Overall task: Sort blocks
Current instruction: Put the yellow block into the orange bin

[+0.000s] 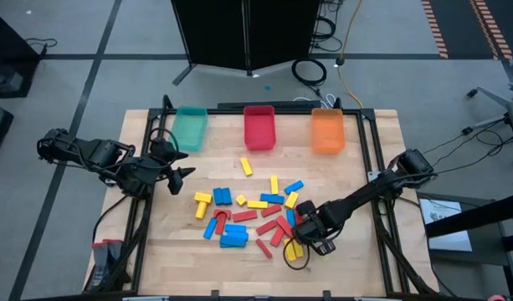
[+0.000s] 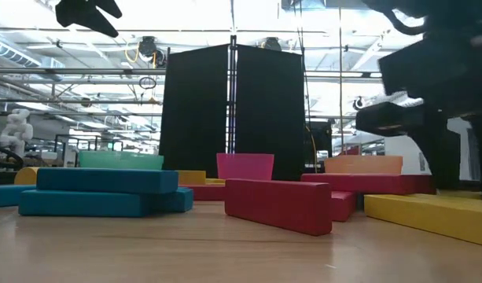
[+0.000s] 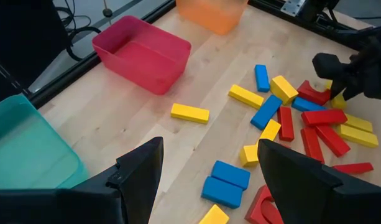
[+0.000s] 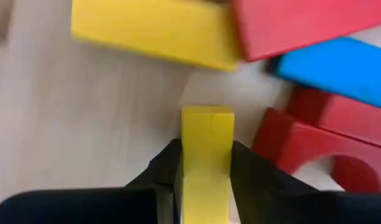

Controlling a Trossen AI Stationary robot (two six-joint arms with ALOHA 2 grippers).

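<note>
Red, yellow and blue blocks (image 1: 252, 213) lie scattered and partly piled on the middle of the wooden table; they also fill the low view (image 2: 276, 204) and show in the left wrist view (image 3: 283, 115). My right gripper (image 1: 305, 238) is low over the pile's near right part, shut on a yellow block (image 4: 207, 155). My left gripper (image 1: 182, 171) hangs open, raised above the table left of the pile and near the teal bin; the low view shows it high up (image 2: 87, 12), and its wrist view shows its fingers apart (image 3: 210, 152). My right gripper pinches a yellow block between its two fingers (image 4: 168, 171), one on each long side. The block lies along the fingers, and its free end (image 4: 207, 118) sticks out past them. Whether it is lifted off the table I cannot tell.
Three bins stand in a row at the table's far edge: teal (image 1: 189, 127), red (image 1: 259, 127) and orange (image 1: 327, 131). Red arch blocks (image 4: 314, 146) and a blue block (image 4: 339, 68) lie close to the held block. Bare wood shows between bins and pile.
</note>
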